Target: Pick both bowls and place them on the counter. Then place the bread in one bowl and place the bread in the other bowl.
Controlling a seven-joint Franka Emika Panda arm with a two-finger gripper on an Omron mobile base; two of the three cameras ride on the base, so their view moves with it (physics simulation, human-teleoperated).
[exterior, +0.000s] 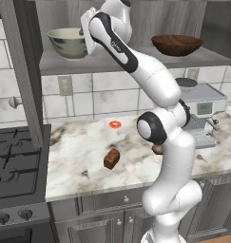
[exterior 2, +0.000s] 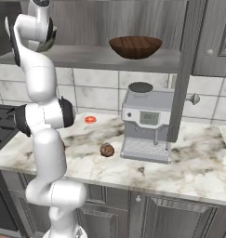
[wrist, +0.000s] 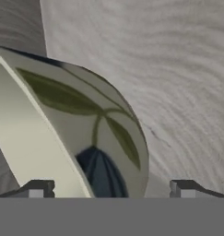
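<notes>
The deep cream bowl (exterior: 67, 42) stands on the grey wall shelf (exterior: 136, 59), and my hand is up against its right side. In the hand view the cream bowl (wrist: 85, 120) looms close, its rim and wall running down between the fingertips of my open gripper (wrist: 111, 191). The fingertips (wrist: 37, 189) stand wide apart, clear of the bowl's wall. To the right on the same shelf rests the dark wooden bowl (exterior: 177, 45) (exterior 2: 135, 47). On the marble counter (exterior: 79, 142) lie a brown chunk of bread (exterior: 111, 158) and a round brown bread (exterior 2: 107, 149).
A small red item (exterior: 115, 124) lies near the tiled wall. A grey coffee machine (exterior 2: 147, 123) stands on the counter under the wooden bowl. A dark stove (exterior: 12, 166) borders the counter's left end. An open grey cabinet door hangs beside the machine.
</notes>
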